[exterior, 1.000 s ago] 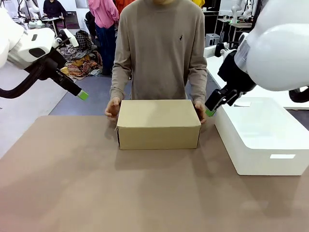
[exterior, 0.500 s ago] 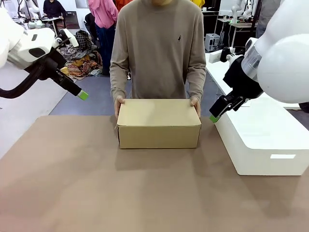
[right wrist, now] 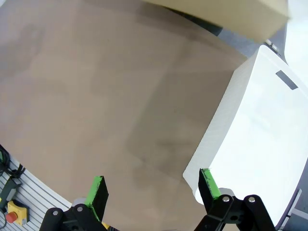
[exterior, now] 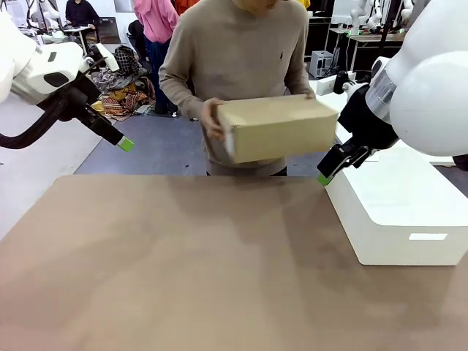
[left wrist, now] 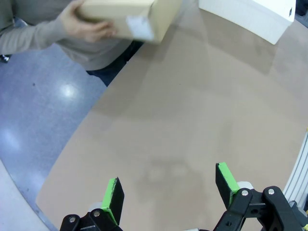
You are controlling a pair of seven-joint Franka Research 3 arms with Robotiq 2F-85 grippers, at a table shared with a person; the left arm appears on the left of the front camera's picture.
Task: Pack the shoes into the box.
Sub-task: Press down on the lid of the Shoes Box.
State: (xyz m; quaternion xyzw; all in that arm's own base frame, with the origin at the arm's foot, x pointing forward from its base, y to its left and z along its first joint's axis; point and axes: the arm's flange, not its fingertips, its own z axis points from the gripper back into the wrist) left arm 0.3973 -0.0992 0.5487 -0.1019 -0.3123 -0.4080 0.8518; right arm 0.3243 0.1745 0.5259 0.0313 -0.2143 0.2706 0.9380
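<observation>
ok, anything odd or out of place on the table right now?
The tan box isn't on the table: the person's hands hold it closed in the air at the far edge, tilted. Both grippers, left and right, hang open and empty. The white box sits at the table's right side.

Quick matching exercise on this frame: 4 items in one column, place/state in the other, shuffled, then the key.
Items:
1. cardboard box
2. white bin
3. left end effector
4. right end effector

Places/states:
A. open, above bare table near its edge
B. lifted off the table in the person's hands
C. open, over the white bin's corner
D. resting on the table's right side

Pairs: 1-B, 2-D, 3-A, 4-C
</observation>
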